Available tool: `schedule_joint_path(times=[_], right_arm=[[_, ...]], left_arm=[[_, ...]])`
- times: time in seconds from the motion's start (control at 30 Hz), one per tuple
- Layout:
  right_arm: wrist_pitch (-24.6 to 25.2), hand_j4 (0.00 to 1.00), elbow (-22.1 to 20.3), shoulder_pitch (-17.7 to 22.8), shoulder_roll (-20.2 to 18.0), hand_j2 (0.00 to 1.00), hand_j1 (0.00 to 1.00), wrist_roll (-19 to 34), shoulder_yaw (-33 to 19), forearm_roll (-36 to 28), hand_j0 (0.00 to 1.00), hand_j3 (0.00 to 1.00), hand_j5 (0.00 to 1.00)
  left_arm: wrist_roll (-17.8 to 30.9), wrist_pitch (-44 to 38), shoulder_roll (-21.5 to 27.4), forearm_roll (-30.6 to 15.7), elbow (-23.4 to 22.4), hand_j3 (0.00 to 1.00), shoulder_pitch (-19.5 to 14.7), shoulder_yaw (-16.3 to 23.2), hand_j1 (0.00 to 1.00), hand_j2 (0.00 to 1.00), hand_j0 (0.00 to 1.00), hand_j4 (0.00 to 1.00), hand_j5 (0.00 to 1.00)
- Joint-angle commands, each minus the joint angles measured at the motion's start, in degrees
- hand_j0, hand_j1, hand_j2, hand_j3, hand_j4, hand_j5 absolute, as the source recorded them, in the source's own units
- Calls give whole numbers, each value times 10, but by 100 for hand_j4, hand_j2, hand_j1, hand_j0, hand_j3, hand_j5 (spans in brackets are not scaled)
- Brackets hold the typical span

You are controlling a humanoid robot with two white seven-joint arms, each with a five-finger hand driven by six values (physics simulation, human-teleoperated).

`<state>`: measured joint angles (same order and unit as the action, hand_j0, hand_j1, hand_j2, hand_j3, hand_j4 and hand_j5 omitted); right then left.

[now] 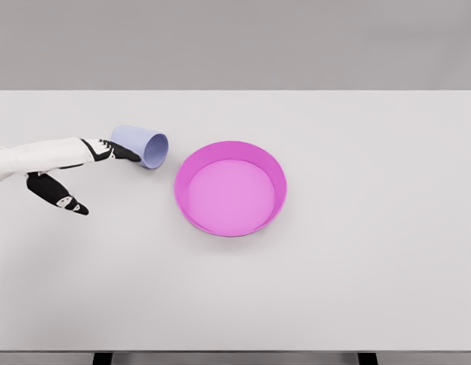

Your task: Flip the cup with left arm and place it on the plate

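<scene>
The cup point(142, 144) lies on its side on the table point(357, 251), mouth turned toward the plate point(230, 188), which sits just to its right without touching it. The left hand point(83, 171) comes in from the left edge with its fingers spread: the upper fingers point(117, 150) reach along the cup's near wall, touching or almost touching it, while a lower one points down at the table, gripping nothing

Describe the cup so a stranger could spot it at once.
Start at the pink plate in the middle of the white table. Just to its left lies the cup, on its side, opening facing the plate, the left hand against it. It is pale blue.
</scene>
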<state>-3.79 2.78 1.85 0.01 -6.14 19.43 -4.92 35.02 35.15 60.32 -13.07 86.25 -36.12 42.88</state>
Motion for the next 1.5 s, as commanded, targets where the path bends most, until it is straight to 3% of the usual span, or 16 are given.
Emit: schedule_joint_path(times=[0.0,0.07,0.17,0.37,0.43,0.63,0.77,1.0,1.17,1.47], right_arm=[[0,100,1,0,0,100,100,1,1,0,100,100,100],[0,100,1,3,0,100,100,1,-2,0,100,100,100],[0,100,1,3,0,100,100,1,-1,0,100,100,100],[-1,100,1,3,0,100,100,1,-1,0,100,100,100],[-1,100,0,3,0,100,100,1,-1,0,100,100,100],[0,100,0,3,0,100,100,0,-1,0,100,100,100],[0,100,0,3,0,100,100,0,-1,0,100,100,100],[0,100,1,3,0,100,100,1,-1,0,100,100,100],[-1,100,1,3,0,100,100,0,-1,0,100,100,100],[-1,100,0,3,0,100,100,0,-1,0,100,100,100]], left_arm=[[0,-2,1,-4,-1,100,0,-1,100,100,100,100,100],[0,-2,-6,-7,-24,100,-23,-1,100,100,100,100,100],[0,-2,-63,-12,-118,100,-60,-1,100,100,100,100,100],[0,-2,-118,-5,-176,100,-84,5,100,100,100,100,100],[0,-2,-144,-1,-230,100,-117,45,100,100,100,100,100],[0,-2,-173,1,-253,100,-129,76,100,100,100,100,100],[0,-2,-216,62,-326,100,-142,77,100,100,100,100,100],[0,-2,-242,121,-369,100,-163,74,100,100,100,100,100],[0,-2,-261,131,-405,100,-175,75,100,100,100,100,100],[0,-2,-277,147,-416,100,-178,72,100,100,100,100,100]])
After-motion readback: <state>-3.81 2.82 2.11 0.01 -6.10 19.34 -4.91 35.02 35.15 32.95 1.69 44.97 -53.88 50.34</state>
